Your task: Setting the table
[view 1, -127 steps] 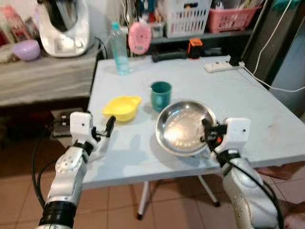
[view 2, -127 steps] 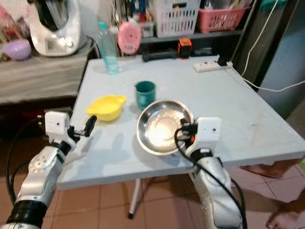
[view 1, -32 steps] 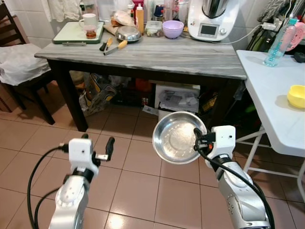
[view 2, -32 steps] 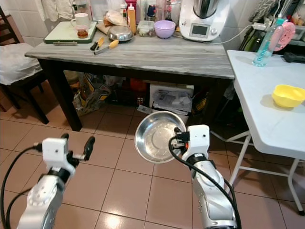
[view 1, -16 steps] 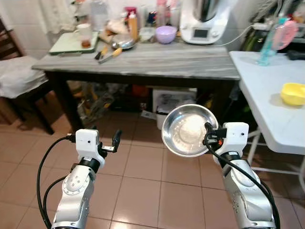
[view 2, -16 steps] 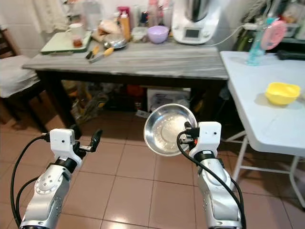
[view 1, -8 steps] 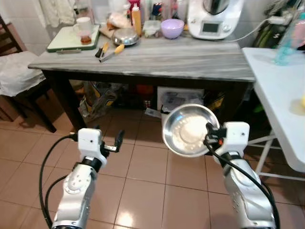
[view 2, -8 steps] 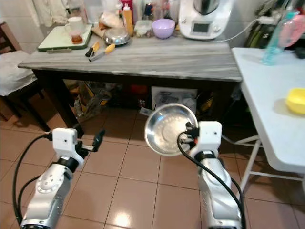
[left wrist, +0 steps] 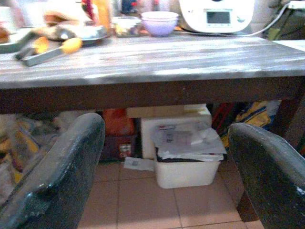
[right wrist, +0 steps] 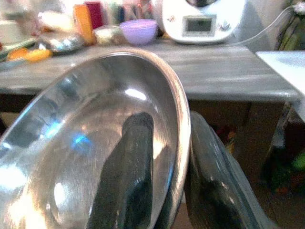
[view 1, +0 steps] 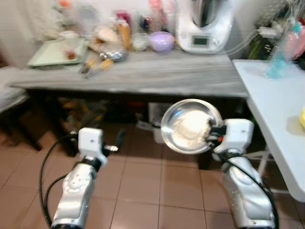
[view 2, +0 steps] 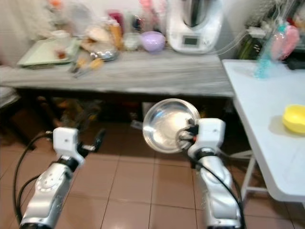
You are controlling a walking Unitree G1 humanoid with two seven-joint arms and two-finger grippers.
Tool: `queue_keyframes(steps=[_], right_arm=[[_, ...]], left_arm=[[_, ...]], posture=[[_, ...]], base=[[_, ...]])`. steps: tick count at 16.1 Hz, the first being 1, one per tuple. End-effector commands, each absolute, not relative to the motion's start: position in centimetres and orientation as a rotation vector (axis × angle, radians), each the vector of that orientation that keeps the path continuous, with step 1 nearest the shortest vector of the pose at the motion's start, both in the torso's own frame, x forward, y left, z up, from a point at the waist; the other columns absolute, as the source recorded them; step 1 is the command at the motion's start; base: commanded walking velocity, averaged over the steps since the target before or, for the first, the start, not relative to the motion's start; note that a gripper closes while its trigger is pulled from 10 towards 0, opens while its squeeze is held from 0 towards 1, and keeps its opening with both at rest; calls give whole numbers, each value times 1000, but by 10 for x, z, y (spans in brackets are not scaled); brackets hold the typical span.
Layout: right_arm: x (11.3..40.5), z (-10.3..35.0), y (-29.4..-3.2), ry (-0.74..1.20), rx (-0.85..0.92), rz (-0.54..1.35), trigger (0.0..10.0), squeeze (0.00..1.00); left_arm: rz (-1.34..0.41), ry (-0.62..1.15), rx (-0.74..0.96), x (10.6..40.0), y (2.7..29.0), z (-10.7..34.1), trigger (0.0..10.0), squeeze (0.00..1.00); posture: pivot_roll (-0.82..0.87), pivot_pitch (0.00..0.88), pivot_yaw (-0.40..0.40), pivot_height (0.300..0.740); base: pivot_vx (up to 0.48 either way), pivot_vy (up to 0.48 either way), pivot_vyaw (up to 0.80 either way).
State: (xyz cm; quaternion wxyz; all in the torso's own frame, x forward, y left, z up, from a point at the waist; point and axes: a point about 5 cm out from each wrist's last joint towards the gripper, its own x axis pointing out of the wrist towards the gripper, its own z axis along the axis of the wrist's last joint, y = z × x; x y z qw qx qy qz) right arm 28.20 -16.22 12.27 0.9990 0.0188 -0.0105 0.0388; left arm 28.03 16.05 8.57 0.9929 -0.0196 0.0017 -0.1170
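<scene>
My left gripper hangs at nine o'clock, fingers spread wide and empty. At centre, my right gripper pinches the steel bowl by its three o'clock rim, before the grey counter; at two o'clock, the white table.

My right gripper is pinching a rim between its jaws at chest height; my left gripper is hovering, jaws apart.

Two tables: one grey, one white. One steel bowl held, one purple bowl, one yellow bowl, perhaps a second steel bowl; blurred.
</scene>
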Motion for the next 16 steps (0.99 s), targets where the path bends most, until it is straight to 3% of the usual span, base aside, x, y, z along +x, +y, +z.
queue_keyframes(steps=[1, 16], right_arm=[[282, 129, -173, -44, 24, 51, 10000, 0], [281, 137, -169, -86, 7, 77, 10000, 0]], left_arm=[[-267, -15, -41, 284, 151, 91, 10000, 0], [-254, -23, -28, 288, 153, 92, 10000, 0]], posture=[[-87, 0, 45, 740], [-98, 0, 55, 740]], base=[[458, 0, 0], [448, 0, 0]])
